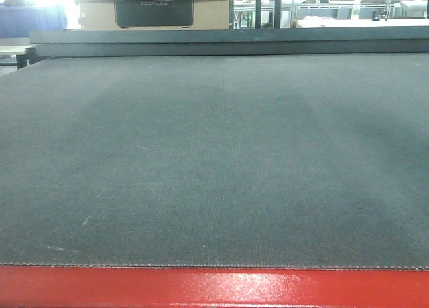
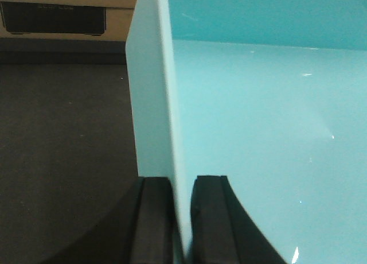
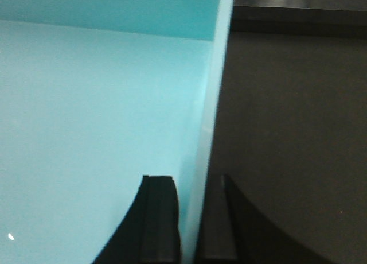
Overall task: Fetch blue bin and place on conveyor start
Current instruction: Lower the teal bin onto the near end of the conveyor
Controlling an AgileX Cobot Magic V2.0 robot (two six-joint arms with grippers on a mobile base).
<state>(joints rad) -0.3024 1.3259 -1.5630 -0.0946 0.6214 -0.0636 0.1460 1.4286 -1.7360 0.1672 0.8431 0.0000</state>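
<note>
left gripper [image 2: 180, 186], black, at bottom edge of wrist view: jaws clamped across the bin [image 2: 258, 132] side wall, one inside, one outside. right gripper [image 3: 192, 186] likewise, pinching the opposite wall. bin held between both arms, empty, with its outer walls over the dark belt [image 2: 63, 138]. its base is not on the belt yet. front view: belt and red strip [image 1: 214, 289] only, bin not in frame. judgement: fetch done, bin not yet on conveyor start. left to do: set it down on the belt, open both grippers, withdraw.
</note>
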